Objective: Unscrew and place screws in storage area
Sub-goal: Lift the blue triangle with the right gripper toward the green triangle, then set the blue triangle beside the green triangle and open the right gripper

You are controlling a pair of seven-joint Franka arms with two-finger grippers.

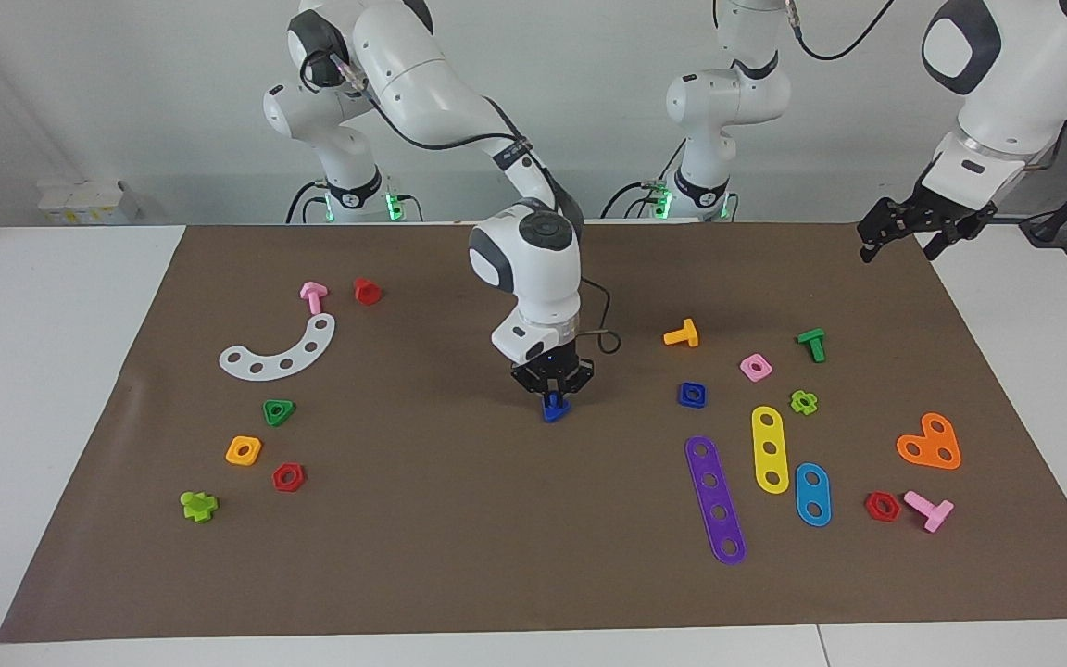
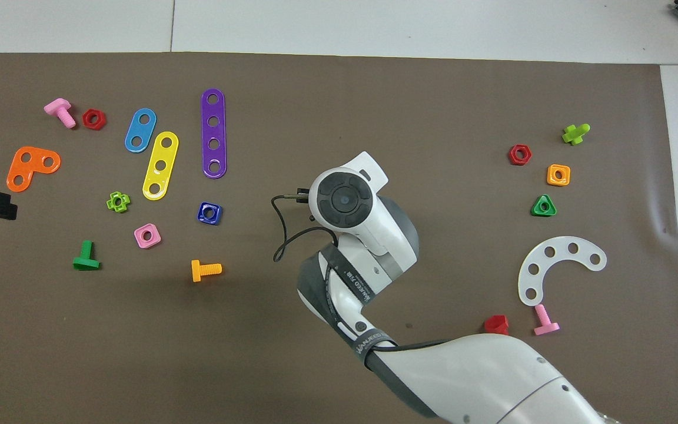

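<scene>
My right gripper [image 1: 554,396] is shut on the dark blue triangular-headed bolt [image 1: 554,408], low over the middle of the brown mat; I cannot tell whether the bolt touches the mat. In the overhead view the wrist [image 2: 345,200] hides both. The dark blue square nut [image 1: 692,395] lies loose on the mat toward the left arm's end, and it also shows in the overhead view [image 2: 209,212]. Around it, a stretch of mat [image 1: 853,408] strewn with loose parts is the storage area. My left gripper [image 1: 899,248] waits open in the air over the mat's edge at the left arm's end.
Purple [image 1: 715,500], yellow [image 1: 770,449] and blue [image 1: 812,494] strips, an orange T-bolt [image 1: 682,333] and a pink nut [image 1: 756,367] lie near the blue nut. A white curved strip [image 1: 283,350], green triangular nut [image 1: 279,411] and more nuts lie toward the right arm's end.
</scene>
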